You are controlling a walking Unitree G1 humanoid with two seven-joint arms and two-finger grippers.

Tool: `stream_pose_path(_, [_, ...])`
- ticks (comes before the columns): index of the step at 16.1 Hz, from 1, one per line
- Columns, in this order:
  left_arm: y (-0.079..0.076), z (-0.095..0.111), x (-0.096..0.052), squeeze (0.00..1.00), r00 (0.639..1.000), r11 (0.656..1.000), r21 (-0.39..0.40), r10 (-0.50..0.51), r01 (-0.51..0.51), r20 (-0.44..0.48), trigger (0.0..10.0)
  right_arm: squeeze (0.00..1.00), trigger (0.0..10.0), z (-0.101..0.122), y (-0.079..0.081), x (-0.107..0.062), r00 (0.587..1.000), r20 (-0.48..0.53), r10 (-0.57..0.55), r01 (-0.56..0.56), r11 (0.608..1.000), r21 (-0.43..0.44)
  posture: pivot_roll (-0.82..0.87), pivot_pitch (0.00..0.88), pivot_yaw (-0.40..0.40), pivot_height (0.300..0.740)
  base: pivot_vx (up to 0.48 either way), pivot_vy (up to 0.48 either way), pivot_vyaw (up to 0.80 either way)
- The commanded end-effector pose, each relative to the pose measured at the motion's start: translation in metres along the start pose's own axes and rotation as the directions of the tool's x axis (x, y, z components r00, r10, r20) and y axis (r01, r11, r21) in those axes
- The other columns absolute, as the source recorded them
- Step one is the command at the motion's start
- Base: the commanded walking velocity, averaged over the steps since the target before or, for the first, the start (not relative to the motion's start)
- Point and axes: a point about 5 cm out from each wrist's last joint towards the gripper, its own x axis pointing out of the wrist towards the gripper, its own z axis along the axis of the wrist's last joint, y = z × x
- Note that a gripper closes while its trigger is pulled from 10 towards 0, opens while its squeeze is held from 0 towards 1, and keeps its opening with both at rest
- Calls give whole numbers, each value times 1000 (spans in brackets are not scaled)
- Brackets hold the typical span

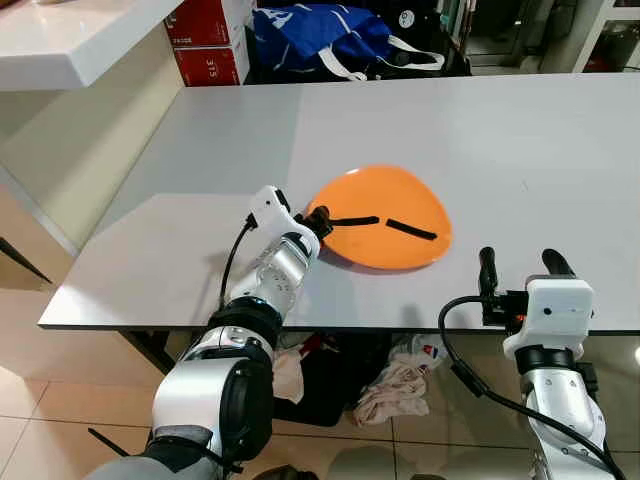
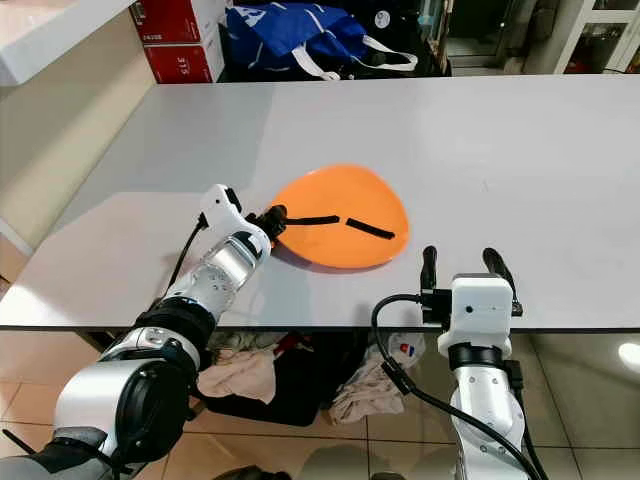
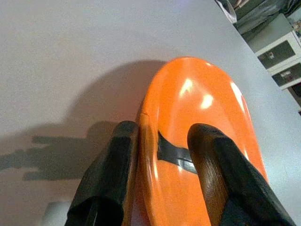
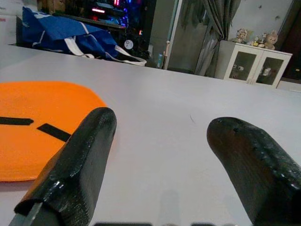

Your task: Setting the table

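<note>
Orange plate (image 1: pixel 385 220) is lying on the grey table (image 1: pixel 500 140), toward the near edge and left of centre, with two strips of black tape (image 1: pixel 411 229) on its face. Left gripper (image 1: pixel 318 222) is astride the plate's left rim: in the left wrist view one black finger (image 3: pixel 110 179) is sitting outside the rim and the other on the inner face, jaws open around the lip. Near-left side looks slightly raised off the tabletop, judging by the shadow beneath; not certain.

Key relation: plate is extending away from the left gripper toward the robot's right, its longer axis running roughly left–right across the table. Left arm is already at it. Right gripper (image 1: pixel 518 264) is hovering just above the near table edge, fingers spread wide and pointing forward, holding nothing, near the plate's right side but apart from it.

Surface: smooth, pale, matte tabletop. Beyond the far edge, a blue bag (image 1: pixel 320 35) and red boxes (image 1: pixel 212 40). White counter (image 1: pixel 70 40) at far left. Clothes (image 1: pixel 395 385) are lying on the tiled floor under the table.
</note>
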Motion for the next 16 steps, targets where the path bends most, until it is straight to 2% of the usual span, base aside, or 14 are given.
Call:
stream_pose_path(1, [-17,-2,2,1000,1000,999,23,-27,27,3,10000,0,10000,3,0,1,1000,4,4,-4,1000,6,-171,0,105,740,0,0,0])
stream_pose_path(11, [-15,4,2,1000,999,999,48,-1,0,35,10000,0,10000,3,1,3,1000,5,6,-6,1000,6,-166,0,102,740,0,0,0])
stream_pose_path(12, [-15,7,2,1000,999,998,68,-1,-2,47,10000,0,10000,3,1,3,1000,5,6,-6,1000,7,-163,0,103,740,0,0,0])
stream_pose_path(14, [-6,19,1,1000,991,974,215,47,-73,123,10000,0,10000,2,2,4,1000,5,7,-7,1000,10,-155,0,103,740,0,0,0])
stream_pose_path(15, [-7,30,-1,1000,981,948,307,22,-81,191,10000,0,10000,2,2,4,1000,5,7,-7,1000,11,-153,0,102,740,0,0,0])
stream_pose_path(16, [-8,35,-1,1000,978,946,316,11,-78,208,10000,0,10000,1,2,5,1000,5,7,-7,1000,12,-147,0,101,740,0,0,0])
